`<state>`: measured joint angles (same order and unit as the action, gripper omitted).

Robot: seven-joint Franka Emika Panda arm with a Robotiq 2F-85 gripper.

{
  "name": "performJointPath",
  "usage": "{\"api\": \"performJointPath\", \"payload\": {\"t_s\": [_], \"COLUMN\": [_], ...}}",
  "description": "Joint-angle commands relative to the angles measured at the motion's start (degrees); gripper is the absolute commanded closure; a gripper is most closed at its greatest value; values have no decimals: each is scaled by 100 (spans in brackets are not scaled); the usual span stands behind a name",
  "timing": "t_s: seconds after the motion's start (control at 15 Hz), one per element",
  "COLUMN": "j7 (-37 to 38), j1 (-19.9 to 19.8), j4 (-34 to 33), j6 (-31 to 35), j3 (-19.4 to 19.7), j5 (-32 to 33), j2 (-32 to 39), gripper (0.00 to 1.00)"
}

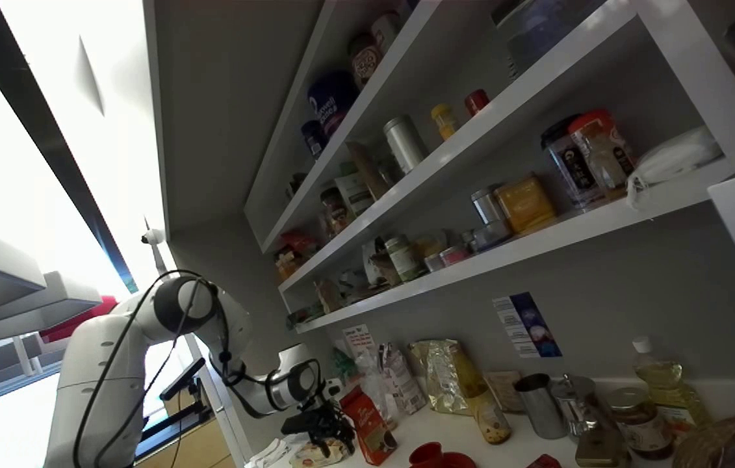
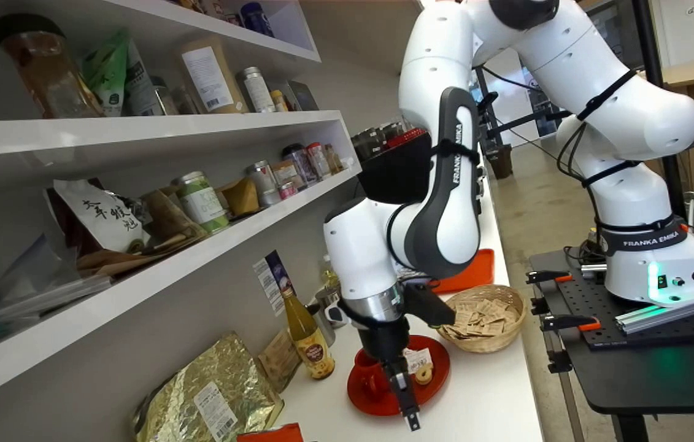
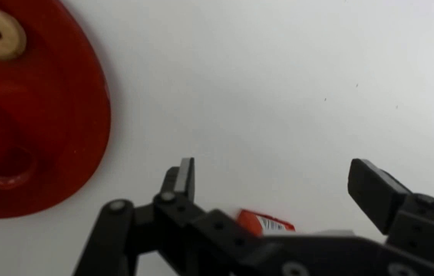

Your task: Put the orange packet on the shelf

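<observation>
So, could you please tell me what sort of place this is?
Probably a kitchen or pantry corner: jars and bags line the lowest white shelf, and lower down a red cup sits on a red plate on a white counter.

We see the orange packet (image 1: pixel 364 416) in red-orange with pale print and a brown patch low on its front, though at this size we cannot make out the patch's details. The shelf (image 2: pixel 138 287) is plain white, as is the bench (image 2: pixel 485 393); the wall (image 1: pixel 601 286) is grey, its poster (image 1: pixel 528 325) white beside dark blue. To us the plate (image 3: pixel 75 99) and the cup (image 2: pixel 366 365) look deep red, the ring biscuit (image 3: pixel 7 38) tan. The foil bag (image 2: pixel 245 368) is gold with a white label (image 2: pixel 216 411); a lettered bag (image 2: pixel 98 212) shows black characters on white. The arm (image 2: pixel 426 80) is white with black straps (image 2: pixel 457 149), the fingers (image 3: pixel 374 191) black, one edged in grey.
</observation>
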<state>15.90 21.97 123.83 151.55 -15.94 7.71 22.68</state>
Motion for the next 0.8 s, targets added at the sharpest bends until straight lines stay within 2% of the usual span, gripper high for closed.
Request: {"api": "performJointPath", "payload": {"t_s": [0.0,0.33,0.47,0.53,0.6,0.67,0.73], "j7": [34,77,155,206,239,285,356], "j1": [419,820,1022,1129,1218,1325,1435], "j4": [-1440,-2788,-3079,-3174,-3254,-3298,-3316], "j6": [104,192,216,227,239,275,336], "j3": [324,544,746,870,970,1087,1203], "j5": [139,53,144,201,234,265,295], "j2": [1097,1876,2025,2085,2136,2177,2204], "gripper": [0,0,23,29,25,49,50]}}
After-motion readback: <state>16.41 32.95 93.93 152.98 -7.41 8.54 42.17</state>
